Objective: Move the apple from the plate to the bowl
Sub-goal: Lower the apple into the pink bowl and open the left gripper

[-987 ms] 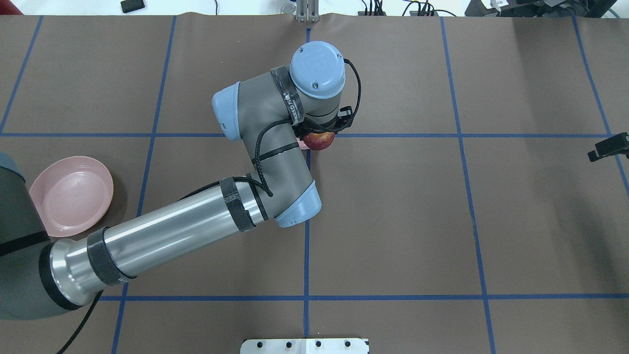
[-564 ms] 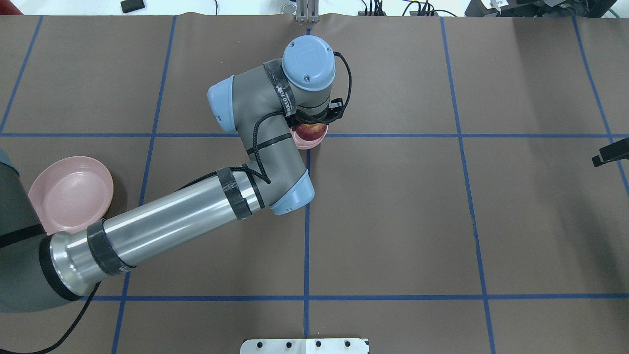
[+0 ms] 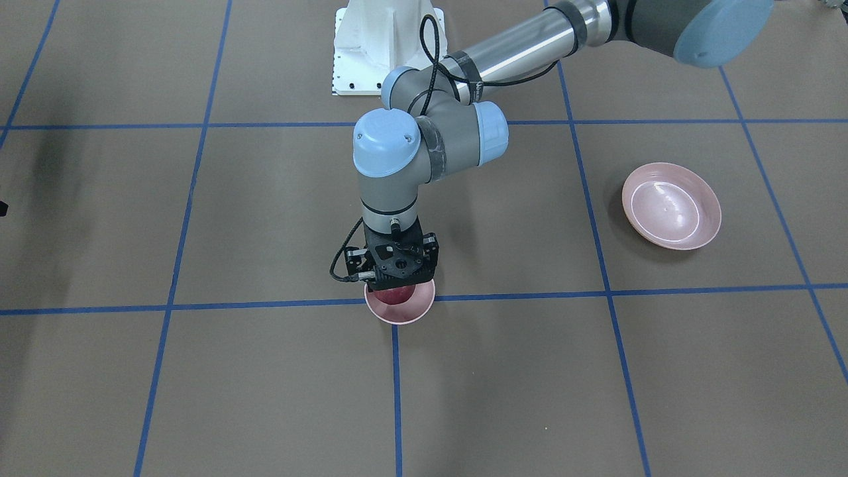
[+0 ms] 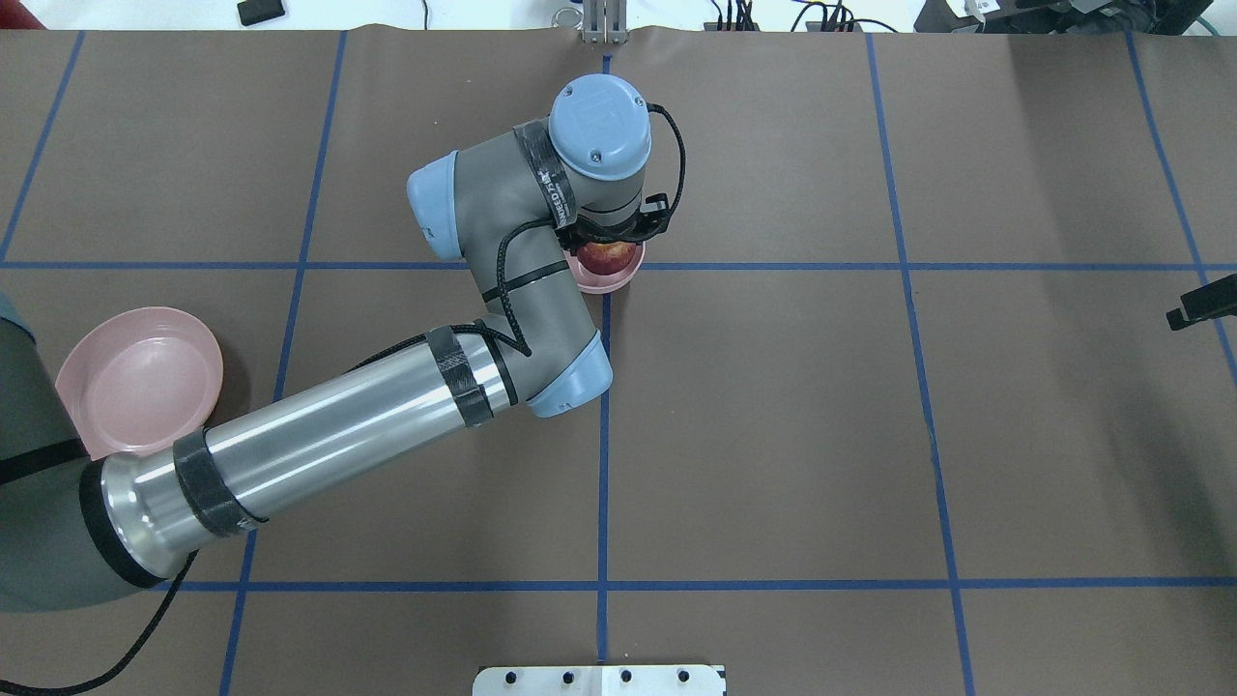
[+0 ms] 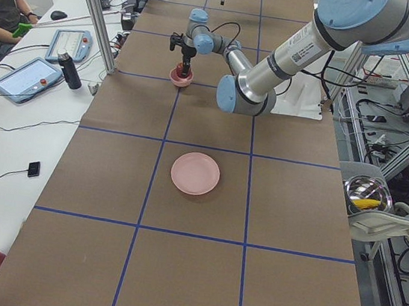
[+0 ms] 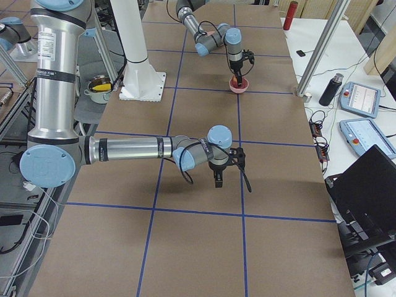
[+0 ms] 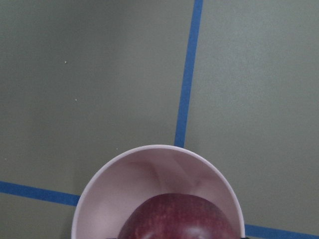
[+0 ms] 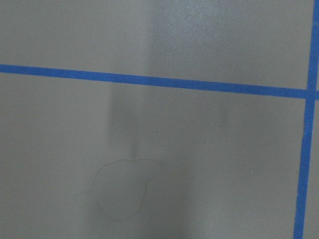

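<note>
My left gripper (image 3: pixel 397 286) (image 4: pixel 611 244) points straight down over the small pale-pink bowl (image 3: pixel 405 315) (image 4: pixel 601 281) at the table's middle. It is shut on the dark red apple (image 3: pixel 396 296) (image 4: pixel 609 257), which hangs inside the bowl's rim. In the left wrist view the apple (image 7: pixel 177 219) fills the lower part of the bowl (image 7: pixel 114 184); the fingers are hidden there. The wide pink plate (image 3: pixel 672 207) (image 4: pixel 135 382) lies empty on my left side. My right gripper (image 6: pixel 218 179) hangs over bare table far from both; only a black edge of it (image 4: pixel 1198 303) shows overhead, and I cannot tell its jaws.
Blue tape lines grid the brown table cover. The white robot base plate (image 3: pixel 384 46) stands at the table's near edge. A metal bowl (image 5: pixel 368 196) sits off the table by the base. A black bottle (image 6: pixel 332 88) and tablets lie on the operators' side.
My left arm has carried the apple a little to the left and lowered it into the bowl. The right gripper has drifted slightly.
</note>
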